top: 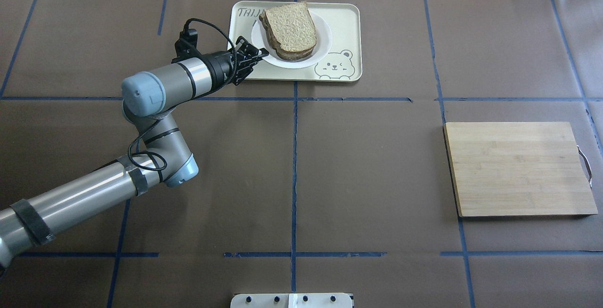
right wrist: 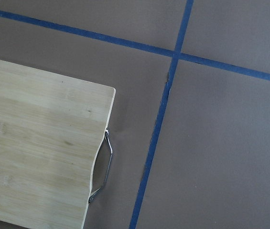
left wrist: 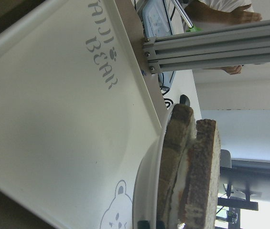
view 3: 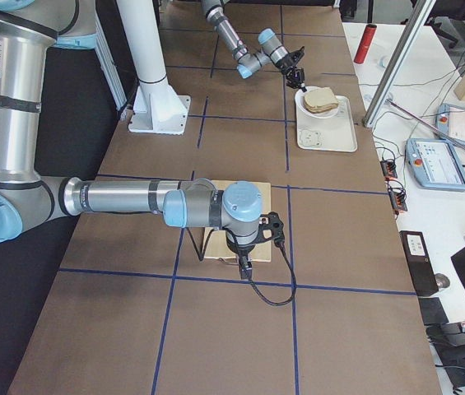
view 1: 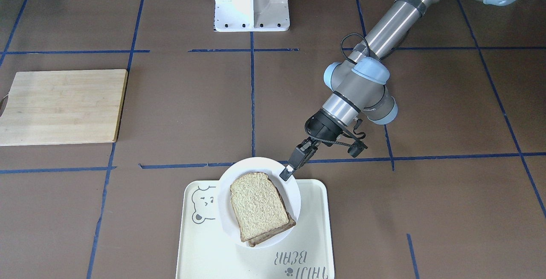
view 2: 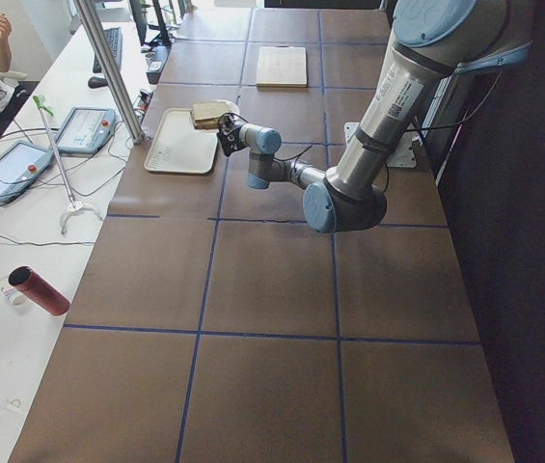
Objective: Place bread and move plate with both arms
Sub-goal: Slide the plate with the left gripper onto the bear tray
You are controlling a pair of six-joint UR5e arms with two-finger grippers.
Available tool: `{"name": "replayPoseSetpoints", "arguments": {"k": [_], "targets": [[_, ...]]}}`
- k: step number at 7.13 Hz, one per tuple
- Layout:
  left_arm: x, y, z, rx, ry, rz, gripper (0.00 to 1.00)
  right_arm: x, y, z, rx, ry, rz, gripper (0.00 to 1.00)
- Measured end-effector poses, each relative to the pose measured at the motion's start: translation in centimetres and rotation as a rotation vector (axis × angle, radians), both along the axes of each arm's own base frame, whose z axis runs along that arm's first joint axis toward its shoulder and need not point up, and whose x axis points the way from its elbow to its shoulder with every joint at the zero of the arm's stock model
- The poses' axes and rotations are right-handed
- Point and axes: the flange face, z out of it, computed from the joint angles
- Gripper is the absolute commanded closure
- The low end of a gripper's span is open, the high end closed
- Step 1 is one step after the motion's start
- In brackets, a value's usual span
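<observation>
- Left gripper [view 1: 286,173] is pinching the plate [view 1: 291,193] rim, in the air above the tray [view 1: 315,236].
- Bread [view 1: 258,204] is lying on the plate.
- Right gripper [view 3: 243,265] is hanging over the board [top: 518,169]; open or closed, cannot tell.

The bread [view 1: 258,204] covers nearly all of the darker slice [view 1: 275,233] beneath it, and only a brown edge shows. The plate [view 1: 256,166] hides part of the bear drawing [view 1: 200,204] and, from overhead, most of the second line of lettering on the tray [top: 348,39]. The left wrist view's bottom edge cuts off the left gripper [view 1: 285,173], leaving just 2 dark fingertips [left wrist: 143,223] at the plate's rim. The right gripper [view 3: 244,267], over the cutting board [view 3: 216,245], is too small to judge as open or closed. The front view's bottom edge crops the tray.
</observation>
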Motion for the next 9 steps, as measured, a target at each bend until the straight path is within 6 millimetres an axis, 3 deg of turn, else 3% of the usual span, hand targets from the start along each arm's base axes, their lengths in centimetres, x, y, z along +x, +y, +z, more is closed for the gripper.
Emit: {"name": "replayPoseSetpoints", "arguments": {"k": [2,3,4,5,7,9], "targets": [[2.5,-2.8,-0.3,-0.041,-0.05,-0.006,1.0,0.0,0.0,0.0,0.0,0.0,0.0,0.0],[3.5,-3.6,-0.2,-0.058,-0.07,-0.006,0.93,0.0,0.0,0.0,0.0,0.0,0.0,0.0],[4.1,-4.0,0.0,-0.069,-0.086,-0.006,0.53,0.0,0.0,0.0,0.0,0.001,0.0,0.0],[4.4,-4.2,0.1,-0.074,-0.096,-0.005,0.02,0.0,0.0,0.0,0.0,0.001,0.0,0.0],[3.7,-5.1,0.3,-0.041,-0.158,0.029,0.0,0.0,-0.1,-0.1,0.003,0.0,0.0,0.0],[0.0,-7.2,0.6,-0.007,-0.297,0.134,0.0,0.0,-0.1,-0.3,0.008,0.0,0.0,0.0]]}}
